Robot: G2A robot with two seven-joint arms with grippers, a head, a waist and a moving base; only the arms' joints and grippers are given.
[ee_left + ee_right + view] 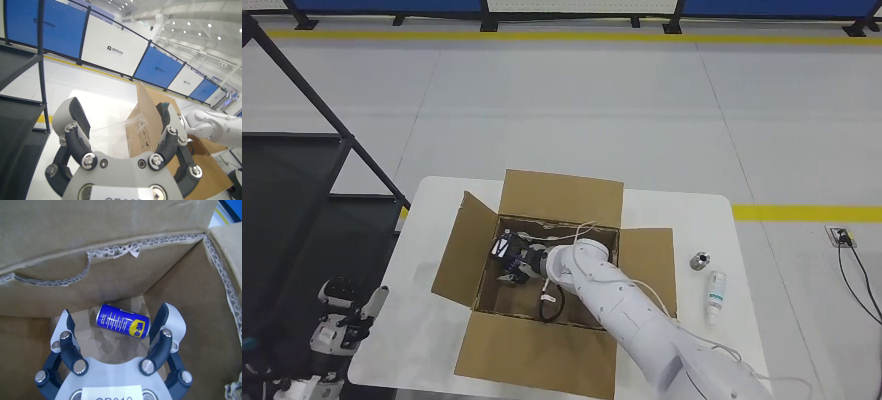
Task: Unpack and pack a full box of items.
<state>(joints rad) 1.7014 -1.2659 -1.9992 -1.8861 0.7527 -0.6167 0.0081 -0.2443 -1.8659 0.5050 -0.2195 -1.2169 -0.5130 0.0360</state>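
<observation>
Right pincer [117, 321] deep in the box [113, 256], spread wide and empty; the blue can [122, 324] lies on its side just ahead, between its 2 fingers [161, 317], well placed for a grab. Left pincer [122, 117] hangs open, empty, beside the flap [145, 113].

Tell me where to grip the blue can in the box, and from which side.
Grip the can across its round body at mid-length, from straight above: it lies on its side on the box floor near a corner, so the walls likely block any sideways approach.
</observation>
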